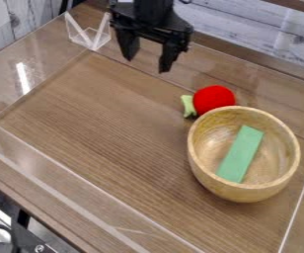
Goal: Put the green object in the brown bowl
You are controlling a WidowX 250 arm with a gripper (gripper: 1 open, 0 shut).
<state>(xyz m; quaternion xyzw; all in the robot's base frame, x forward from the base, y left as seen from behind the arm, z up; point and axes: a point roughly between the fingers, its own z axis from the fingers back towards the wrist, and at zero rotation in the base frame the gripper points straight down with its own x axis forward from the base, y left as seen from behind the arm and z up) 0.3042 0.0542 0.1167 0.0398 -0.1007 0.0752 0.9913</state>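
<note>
The green object [242,153], a flat light-green block, lies slanted inside the brown bowl [207,125], a round wooden bowl at the right of the table. My gripper [144,56] hangs open at the back of the table, up and to the left of the bowl, well away from it. Nothing is between its black fingers [166,59].
A red ball-like fruit [213,99] with a small green leaf rests against the bowl's far-left rim. Clear acrylic walls [30,79] fence the wooden tabletop, with a clear bracket [86,36] at the back left.
</note>
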